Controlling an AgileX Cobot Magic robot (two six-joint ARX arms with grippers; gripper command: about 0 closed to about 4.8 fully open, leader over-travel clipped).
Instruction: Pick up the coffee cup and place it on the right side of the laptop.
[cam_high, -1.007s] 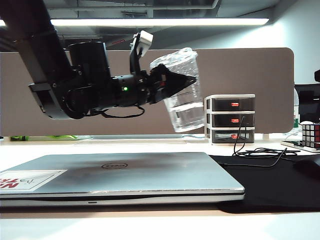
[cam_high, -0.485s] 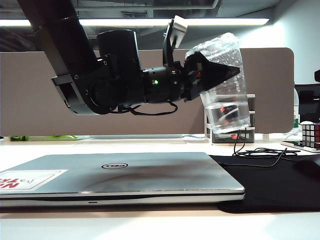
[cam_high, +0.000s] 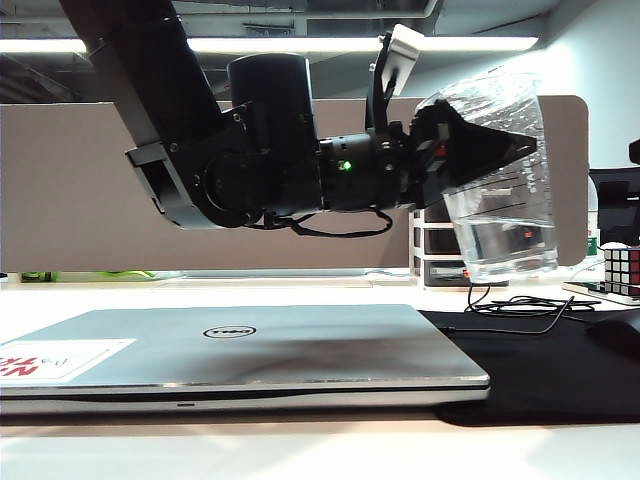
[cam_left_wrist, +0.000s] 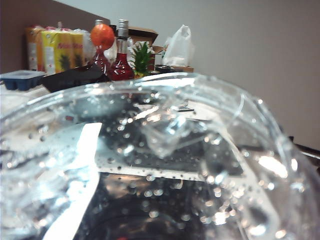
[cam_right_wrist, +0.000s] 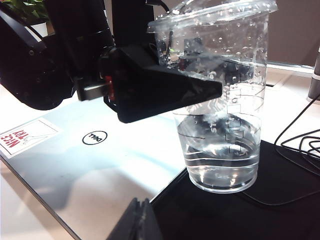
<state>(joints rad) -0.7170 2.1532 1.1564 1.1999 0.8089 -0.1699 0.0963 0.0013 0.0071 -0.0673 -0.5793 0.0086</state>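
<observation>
**Cup in carriage, right of laptop**

While carried aloft, coffee cup clamped high on its wall by left gripper, kept near upright so liquid stays low; upper right of exterior frame, above black mat, past laptop edge. Left arm reaching level from upper left. Right gripper at bottom edge of its own view: jaws together, holding nothing.

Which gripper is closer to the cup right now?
Left. The left gripper is clamped on the cup, holding it in the air past the laptop's right edge. The right gripper sits apart, low beside it.
</observation>
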